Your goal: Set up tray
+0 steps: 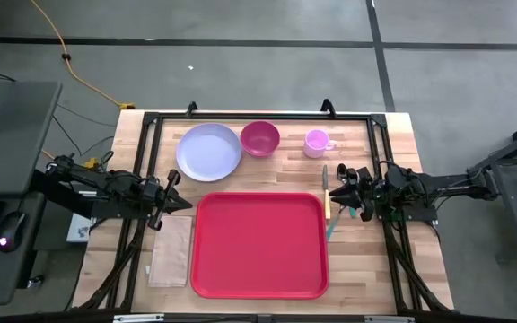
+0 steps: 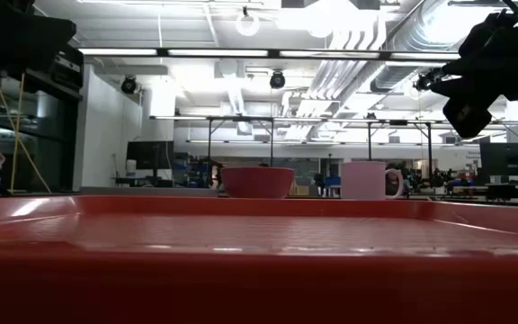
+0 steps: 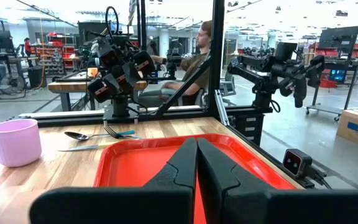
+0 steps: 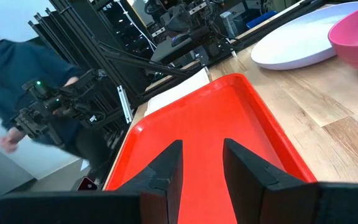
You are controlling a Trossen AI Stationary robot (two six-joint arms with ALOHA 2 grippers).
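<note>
tray (image 1: 258, 244) sits flat at mid-table, near front edge, bare, nothing on it yet. left gripper (image 1: 179, 201) hangs just off tray's left rim, fingers pressed together w/ nothing between them; napkin (image 1: 170, 249) lies right beside it. right gripper (image 1: 341, 190) hovers off tray's right rim over the cutlery (image 1: 328, 202), jaws parted a bit, holding nothing afaict. plate (image 1: 209, 151), bowl (image 1: 259, 138) and cup (image 1: 317, 143) wait in a row behind the tray. risks, imo: utensils lie flat and bunched close to the rim, so a pinch may slip or drag two at once; a low approach could knock the tray askew; napkin is thin, fingers may scrape wood & miss it; both arms reaching inward together could clash over the tray.
</note>
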